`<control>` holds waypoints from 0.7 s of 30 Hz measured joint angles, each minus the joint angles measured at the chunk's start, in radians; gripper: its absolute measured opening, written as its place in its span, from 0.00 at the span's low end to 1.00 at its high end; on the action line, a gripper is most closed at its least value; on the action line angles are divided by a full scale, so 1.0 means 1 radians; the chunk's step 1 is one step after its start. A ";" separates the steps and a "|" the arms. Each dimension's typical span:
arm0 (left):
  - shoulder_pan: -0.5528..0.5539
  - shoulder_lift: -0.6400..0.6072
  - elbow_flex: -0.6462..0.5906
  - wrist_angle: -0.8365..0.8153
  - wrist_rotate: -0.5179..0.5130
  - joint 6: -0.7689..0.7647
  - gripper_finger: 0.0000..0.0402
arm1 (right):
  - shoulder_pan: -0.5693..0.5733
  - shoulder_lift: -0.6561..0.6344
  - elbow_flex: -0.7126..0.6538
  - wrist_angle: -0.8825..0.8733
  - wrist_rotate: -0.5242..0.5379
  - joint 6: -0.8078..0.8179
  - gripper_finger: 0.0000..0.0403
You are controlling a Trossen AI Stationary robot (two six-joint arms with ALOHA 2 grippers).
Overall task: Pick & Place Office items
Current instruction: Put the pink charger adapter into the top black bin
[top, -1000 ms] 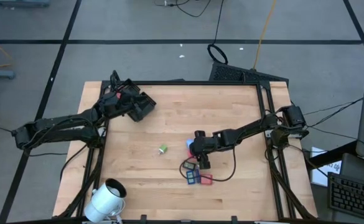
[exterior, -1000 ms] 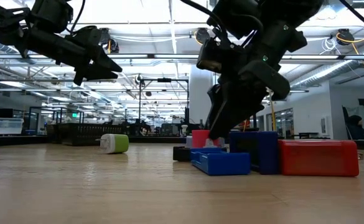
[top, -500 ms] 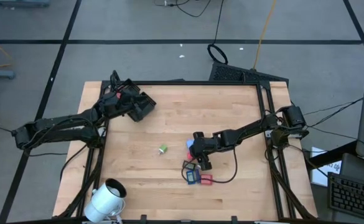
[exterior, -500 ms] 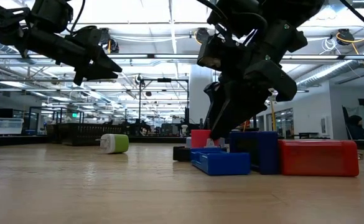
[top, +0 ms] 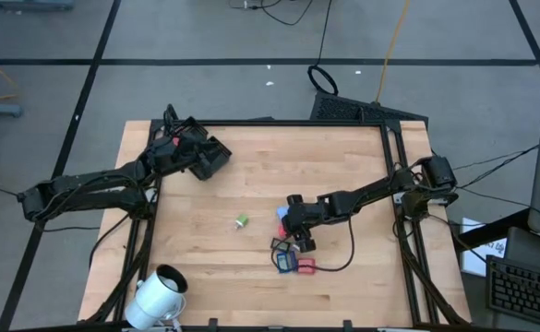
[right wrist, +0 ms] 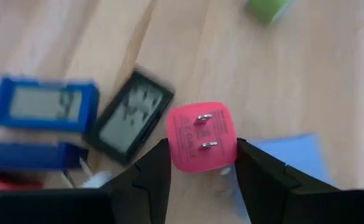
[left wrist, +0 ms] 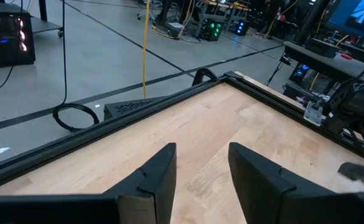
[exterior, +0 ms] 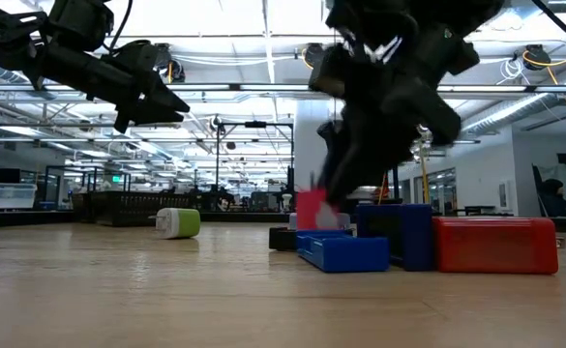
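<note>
Looks like a big open-plan robotics lab: wooden bench [top: 251, 175] in a black frame, cables [top: 320, 78] across taped grey floor, exposed ceiling pipes [exterior: 234, 92], other lit equipment racks [left wrist: 222, 28] beyond.

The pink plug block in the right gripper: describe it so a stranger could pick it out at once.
Start at the wooden table and follow the right arm to the cluster of small items near its front middle. There the right gripper is closed on the pink plug block. It shows two metal prongs; the blue item and black item beside it show grey display windows.
</note>
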 joint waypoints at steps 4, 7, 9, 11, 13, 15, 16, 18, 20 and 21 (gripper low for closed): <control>0.000 0.000 0.000 0.001 0.000 -0.004 0.37 | -0.016 -0.071 0.002 0.025 0.002 -0.004 0.36; -0.005 0.000 0.000 0.000 0.014 -0.021 0.35 | -0.029 -0.130 0.001 0.039 0.003 -0.025 0.36; -0.018 0.001 0.000 -0.004 0.073 -0.036 0.35 | -0.041 -0.170 0.002 0.064 0.007 -0.052 0.35; -0.040 0.023 0.000 0.005 0.164 -0.014 0.35 | -0.056 -0.199 0.002 0.088 0.037 -0.072 0.36; -0.071 0.048 0.000 0.002 0.193 0.019 0.36 | -0.075 -0.220 0.003 0.118 0.087 -0.086 0.36; -0.108 0.079 0.000 0.035 0.173 0.070 0.39 | -0.098 -0.237 0.002 0.137 0.135 -0.100 0.37; -0.129 0.099 0.000 0.052 0.154 0.101 0.41 | -0.109 -0.240 0.003 0.160 0.152 -0.101 0.37; -0.171 0.148 0.000 0.100 0.127 0.163 0.46 | -0.129 -0.245 0.003 0.168 0.178 -0.097 0.37; -0.212 0.204 0.000 0.178 0.102 0.228 0.52 | -0.145 -0.245 0.003 0.171 0.204 -0.092 0.36; -0.229 0.229 0.000 0.223 0.093 0.263 0.55 | -0.151 -0.245 0.003 0.168 0.220 -0.088 0.36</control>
